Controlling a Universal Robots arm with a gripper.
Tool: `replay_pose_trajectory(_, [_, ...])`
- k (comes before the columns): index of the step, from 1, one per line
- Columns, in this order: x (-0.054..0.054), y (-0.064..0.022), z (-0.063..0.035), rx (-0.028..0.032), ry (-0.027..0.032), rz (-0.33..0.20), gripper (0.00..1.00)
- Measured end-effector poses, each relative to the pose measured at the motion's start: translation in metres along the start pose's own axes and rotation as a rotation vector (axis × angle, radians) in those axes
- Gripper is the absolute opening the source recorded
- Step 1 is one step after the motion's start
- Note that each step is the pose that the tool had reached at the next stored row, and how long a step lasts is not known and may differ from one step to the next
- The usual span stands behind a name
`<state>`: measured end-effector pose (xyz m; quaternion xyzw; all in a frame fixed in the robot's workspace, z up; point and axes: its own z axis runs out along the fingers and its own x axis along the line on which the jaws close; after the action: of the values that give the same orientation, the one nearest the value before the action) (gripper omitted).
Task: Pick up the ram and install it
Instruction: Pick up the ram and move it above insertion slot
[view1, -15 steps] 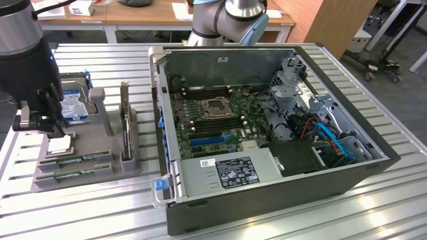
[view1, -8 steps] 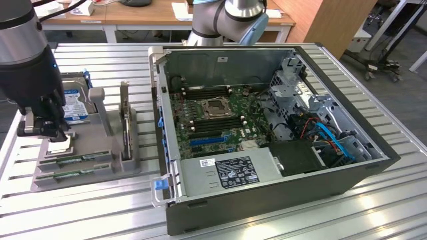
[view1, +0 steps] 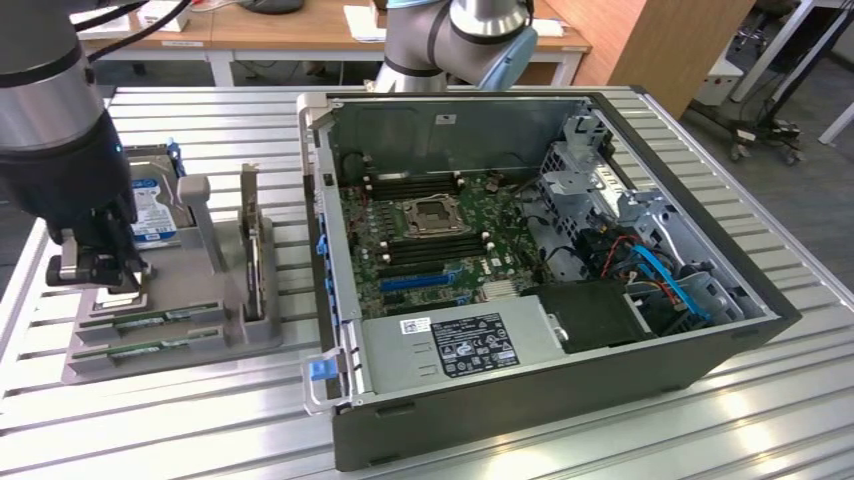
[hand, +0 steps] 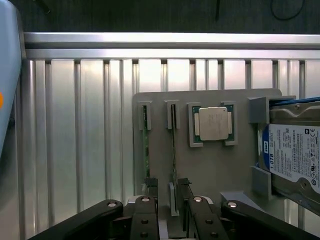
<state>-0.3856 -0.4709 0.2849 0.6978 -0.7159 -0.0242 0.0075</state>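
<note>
- The robot's hand is hanging over a grey holder, which is sitting on the ribbed metal worktop at the exterior view's left.
- The hand is standing partly open, and it is not pinching anything.
- In the wrist view, its two dark fingers are reaching down on either side of one end of the ram.
- The ram is standing on its thin edge in a slot of the grey holder, and I cannot tell if the fingers are touching it.
- Another green stick is sitting in the next slot, just beside the ram, on the side away from the silver chip.
- The silver chip is lying flat in a square nest on the other side of the ram.
- A hard drive with a blue and white label is resting at the end of the holder, past the chip.
- A tall dark card is standing upright in the holder, between the hand and the computer case.
- The computer case is lying open on the worktop, just beside the holder, toward the exterior view's right.
- Inside the case, the green main board is showing, and a grey power box with a white label is sitting beside it, toward the front of the exterior view.
</note>
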Motion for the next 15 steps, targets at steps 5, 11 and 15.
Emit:
replay_pose_trajectory(5, [0.0, -0.0004, 0.0091, 0.0001, 0.0, 0.0, 0.29])
replay_pose_trajectory(11, [0.0, -0.0007, 0.0156, 0.0, 0.0, 0.0, 0.29])
replay_pose_trajectory(15, [0.003, -0.0008, 0.0155, 0.0, 0.0001, 0.0, 0.29])
